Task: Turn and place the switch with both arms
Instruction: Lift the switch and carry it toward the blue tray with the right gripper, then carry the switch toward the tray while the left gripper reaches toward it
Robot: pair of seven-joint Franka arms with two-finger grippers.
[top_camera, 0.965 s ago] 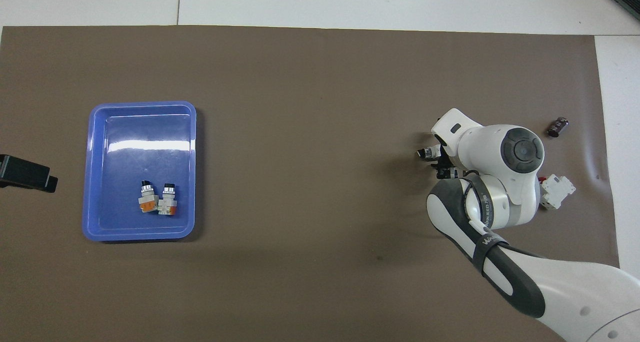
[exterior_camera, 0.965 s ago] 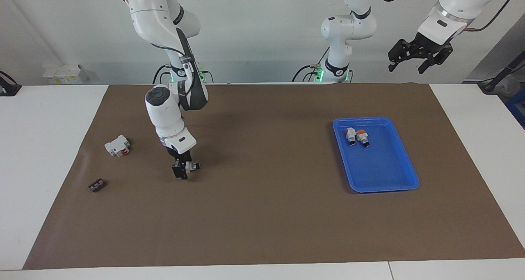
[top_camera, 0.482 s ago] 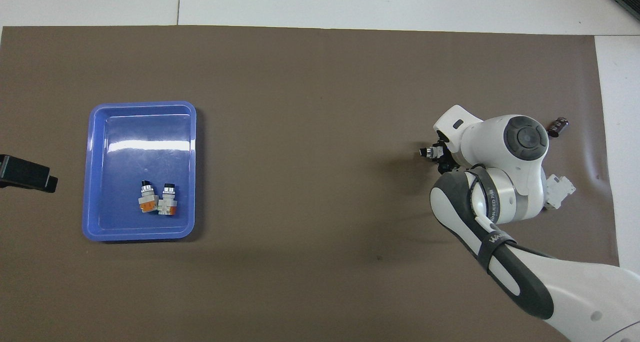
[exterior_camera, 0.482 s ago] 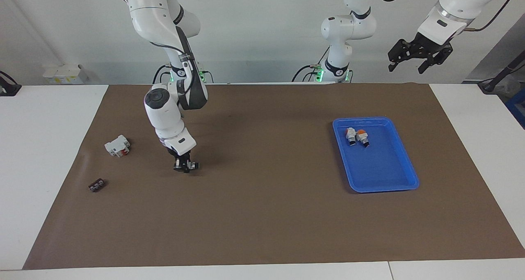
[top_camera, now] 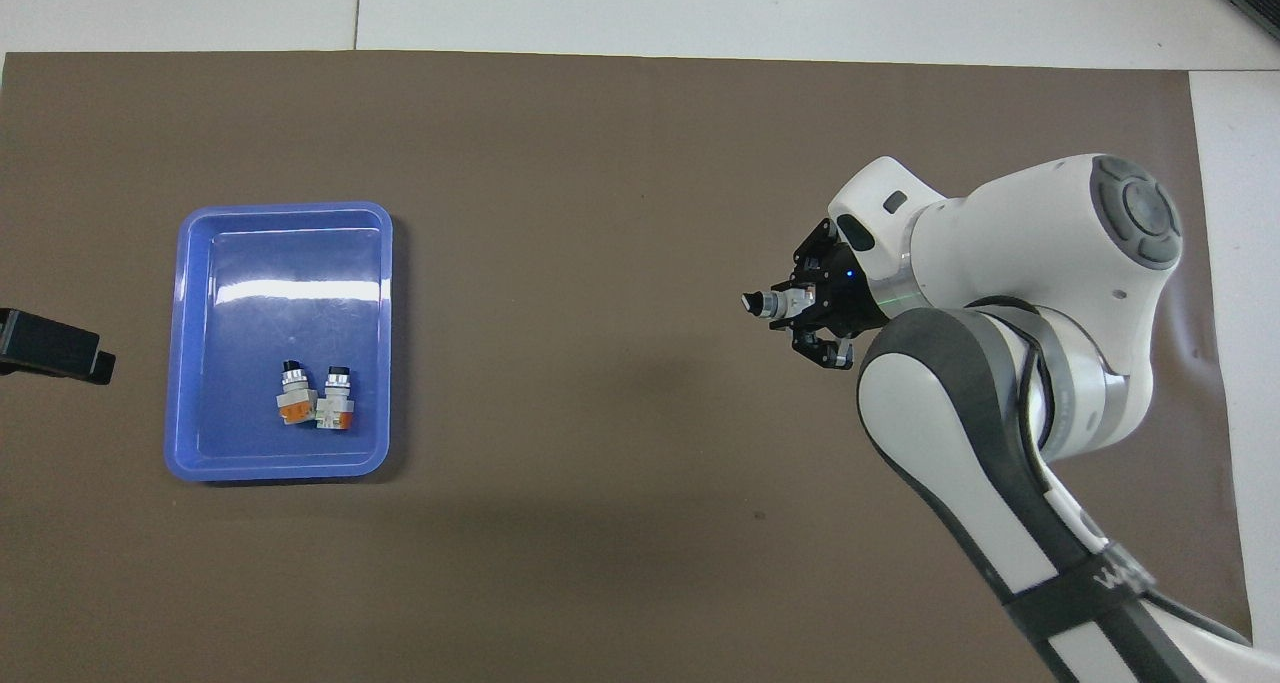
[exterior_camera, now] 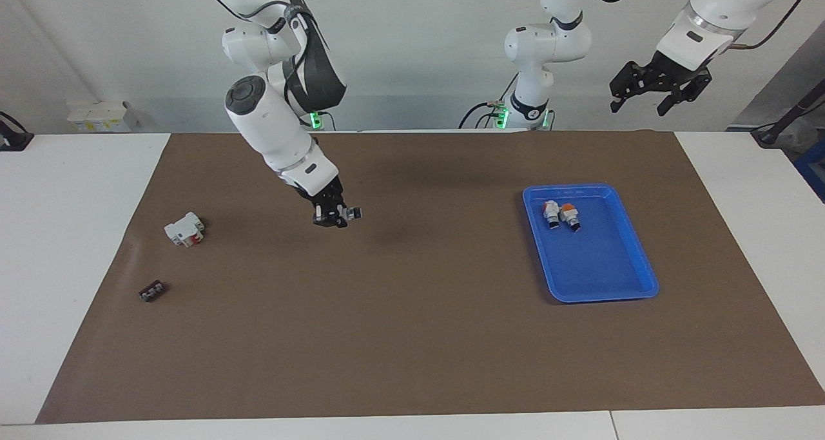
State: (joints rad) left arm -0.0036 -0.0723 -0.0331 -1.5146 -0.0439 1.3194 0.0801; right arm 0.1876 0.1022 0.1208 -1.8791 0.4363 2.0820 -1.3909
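My right gripper (exterior_camera: 335, 216) (top_camera: 803, 310) hangs in the air over the brown mat, shut on a switch (exterior_camera: 352, 214) (top_camera: 768, 304). The switch lies sideways in the fingers, and its silver-ringed black end points toward the blue tray (exterior_camera: 602, 263) (top_camera: 280, 293). Two more switches (exterior_camera: 561, 214) (top_camera: 315, 399) lie side by side in that tray, in its part nearer to the robots. My left gripper (exterior_camera: 660, 92) waits open, high above the left arm's end of the table. Only its dark tip (top_camera: 50, 346) shows in the overhead view.
A white block with red parts (exterior_camera: 184, 229) and a small flat black piece (exterior_camera: 153, 291) lie on the mat toward the right arm's end. My right arm covers both in the overhead view. The brown mat (exterior_camera: 419, 337) spans most of the table.
My right gripper closed on the switch on the mat, lifted it, and carried it up and toward the middle of the table. The left arm stayed still.
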